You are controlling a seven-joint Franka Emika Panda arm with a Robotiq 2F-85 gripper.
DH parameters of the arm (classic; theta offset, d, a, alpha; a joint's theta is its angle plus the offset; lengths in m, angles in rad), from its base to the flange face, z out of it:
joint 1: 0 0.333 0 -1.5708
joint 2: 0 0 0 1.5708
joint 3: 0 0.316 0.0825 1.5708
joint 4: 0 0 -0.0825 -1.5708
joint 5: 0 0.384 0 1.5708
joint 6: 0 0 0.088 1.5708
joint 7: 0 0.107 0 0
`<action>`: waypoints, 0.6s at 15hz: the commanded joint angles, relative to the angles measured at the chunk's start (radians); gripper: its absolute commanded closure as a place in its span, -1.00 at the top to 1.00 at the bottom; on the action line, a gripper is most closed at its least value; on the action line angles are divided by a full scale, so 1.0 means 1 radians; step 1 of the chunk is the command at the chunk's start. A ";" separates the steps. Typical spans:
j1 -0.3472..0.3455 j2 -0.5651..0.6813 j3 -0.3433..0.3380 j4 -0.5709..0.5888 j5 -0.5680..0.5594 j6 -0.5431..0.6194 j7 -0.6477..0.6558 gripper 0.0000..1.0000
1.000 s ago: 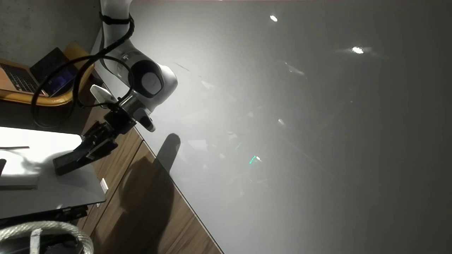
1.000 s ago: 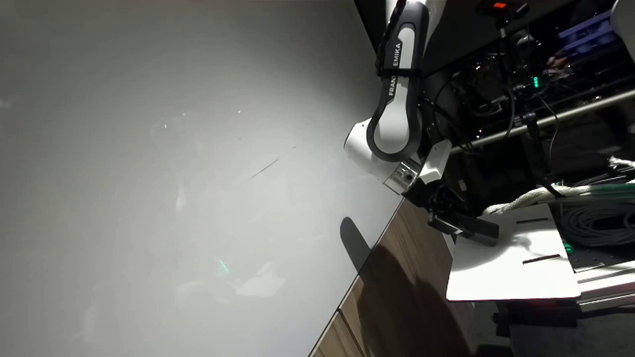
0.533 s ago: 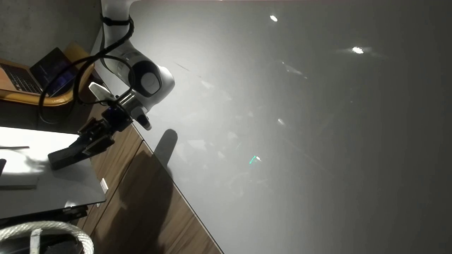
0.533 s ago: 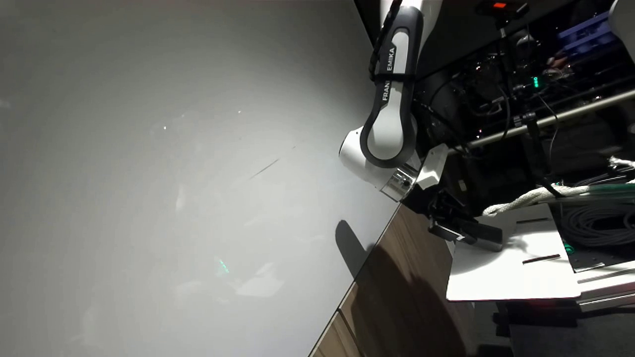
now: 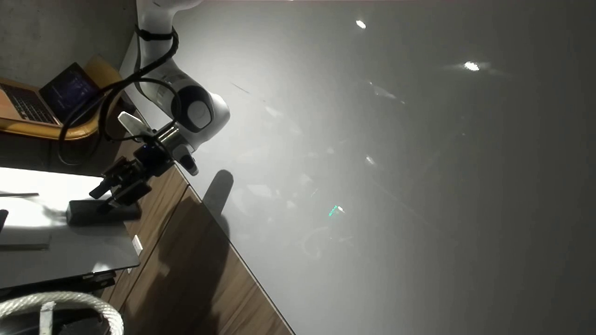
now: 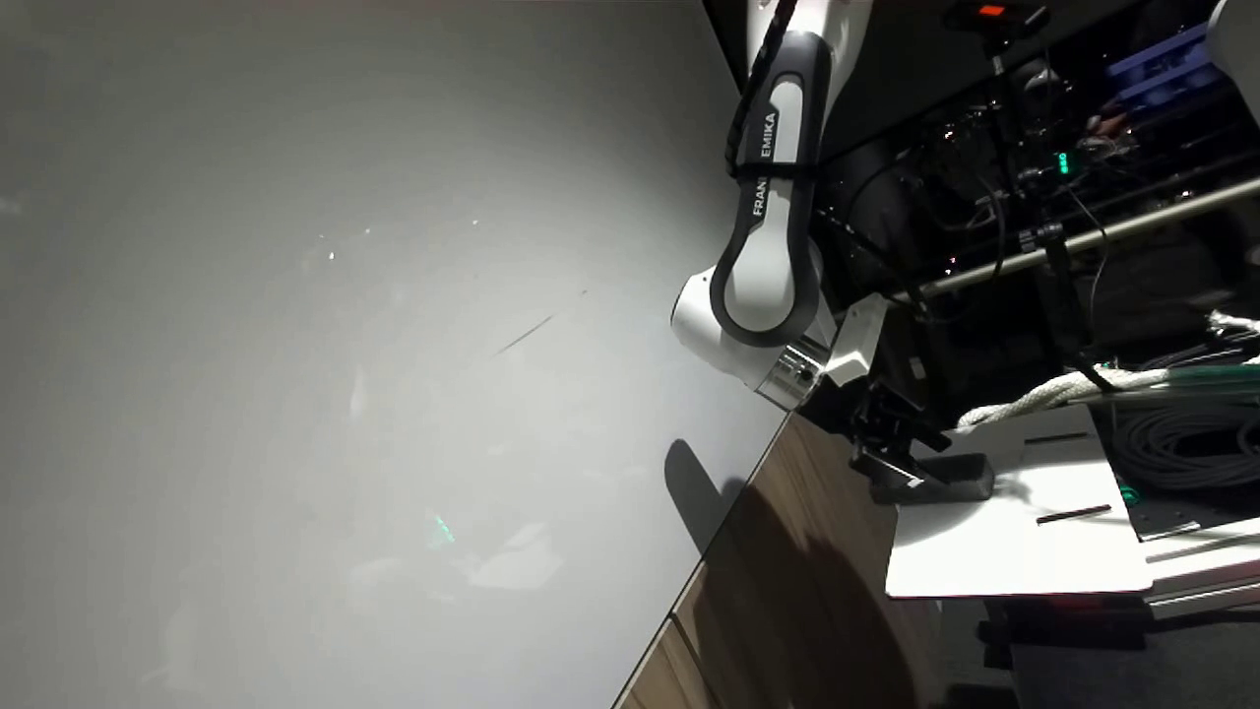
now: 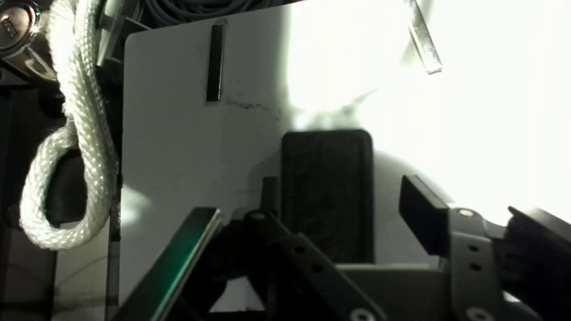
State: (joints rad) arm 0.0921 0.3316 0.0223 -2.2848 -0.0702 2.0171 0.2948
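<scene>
1. Block (image 7: 328,187), black, rectangular, eraser-like: lies on the white panel (image 7: 178,133).
2. Fingers (image 7: 424,214): parted, astride the block, gripping nothing. The one at the wrist view's right is well apart from the block's side; the one at its left is just beside or touching, can't tell which.
3. Done, my read: block is down on the panel and loose. Left: fingers aren't clear of it. Whether the spot is final can't be judged from these views.
4. Wrist view alone gives the gap along the block's side, plus dark scuff marks (image 7: 250,105) next to a metal strip (image 7: 215,62).
5. Both exterior views: block's end under the fingers seems to reach past the panel's edge, toward the wood-grain front (image 6: 817,611). Could be viewing angle. Wrist view hides that end.
6. Laptop (image 5: 28,103), probably on a yellow chair (image 5: 28,129): in an exterior view only.
7. Coiled cable (image 6: 1186,448): readable in an exterior view; wrist view catches just a slice along its top edge.
8. Rope (image 7: 87,120): all three views, but the loop shows whole only in the wrist view.
</scene>
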 commanded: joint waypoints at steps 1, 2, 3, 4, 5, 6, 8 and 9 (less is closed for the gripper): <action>0.002 0.044 -0.004 0.024 0.018 -0.016 0.007 0.98; 0.002 0.051 -0.005 0.024 0.019 -0.017 0.007 1.00; 0.001 0.058 -0.006 0.026 0.018 -0.018 0.006 1.00; 0.001 0.064 -0.007 0.027 0.019 -0.018 0.005 1.00; 0.001 0.069 -0.007 0.029 0.019 -0.018 0.004 1.00; 0.001 0.073 -0.007 0.031 0.019 -0.018 0.003 1.00; 0.000 0.079 -0.008 0.035 0.019 -0.018 0.001 1.00; 0.001 0.080 -0.008 0.035 0.019 -0.018 0.000 1.00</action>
State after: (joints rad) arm 0.0908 0.4025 0.0200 -2.2696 -0.0701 2.0177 0.2971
